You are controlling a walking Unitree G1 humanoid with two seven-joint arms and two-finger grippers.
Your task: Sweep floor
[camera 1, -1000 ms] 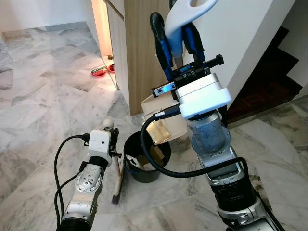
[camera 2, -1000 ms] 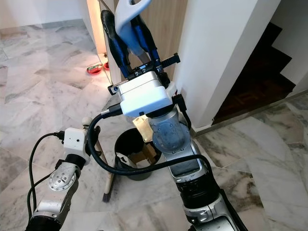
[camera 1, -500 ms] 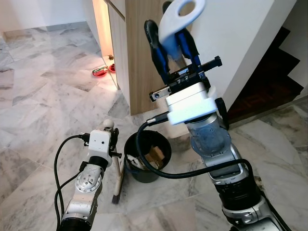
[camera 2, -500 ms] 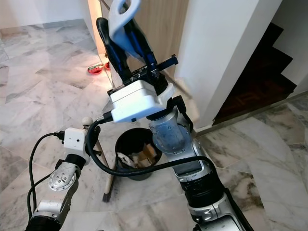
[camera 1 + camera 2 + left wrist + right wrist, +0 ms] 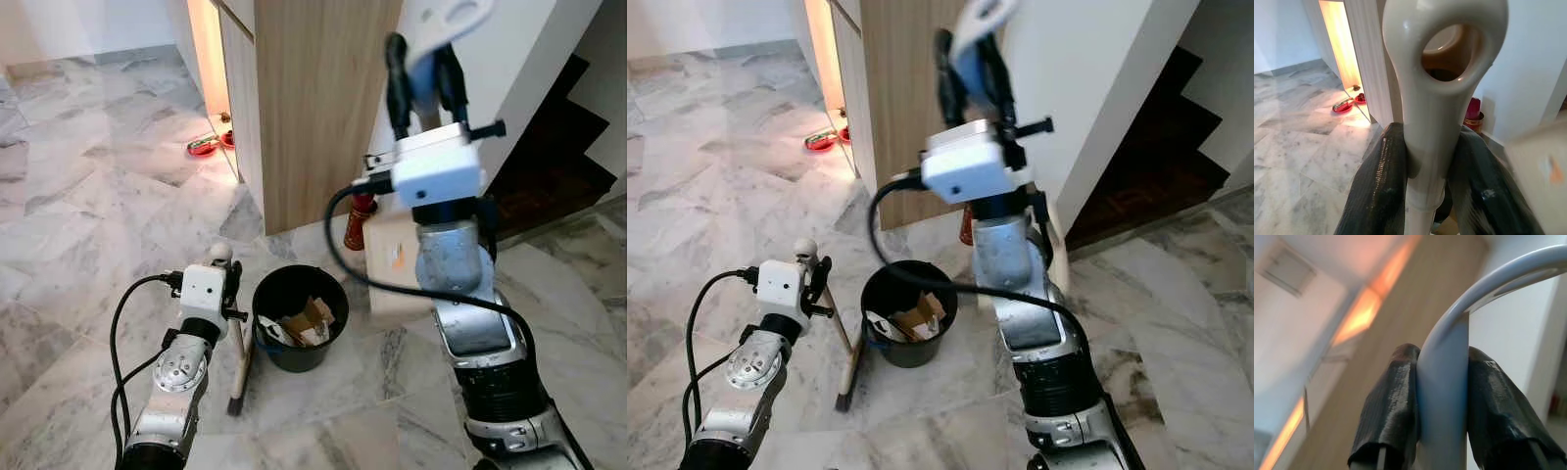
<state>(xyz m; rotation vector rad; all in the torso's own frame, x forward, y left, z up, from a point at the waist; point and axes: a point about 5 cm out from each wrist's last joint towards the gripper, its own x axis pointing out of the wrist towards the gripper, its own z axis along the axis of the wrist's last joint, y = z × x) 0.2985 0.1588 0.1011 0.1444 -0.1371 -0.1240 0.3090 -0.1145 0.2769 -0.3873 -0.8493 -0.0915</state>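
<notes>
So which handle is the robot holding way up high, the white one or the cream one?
The white dustpan handle, in the right gripper. The left gripper holds the cream broom handle low by the black bucket.

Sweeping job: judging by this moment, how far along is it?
Looks done: the black bin already holds cardboard-like scraps. In hand: the right pincer, raised high, is shut on the dustpan handle, with the beige dustpan hanging to the right of the bin; the left pincer is shut on the broom handle, broom standing left of the bin. Left: putting both tools away, probably.
</notes>
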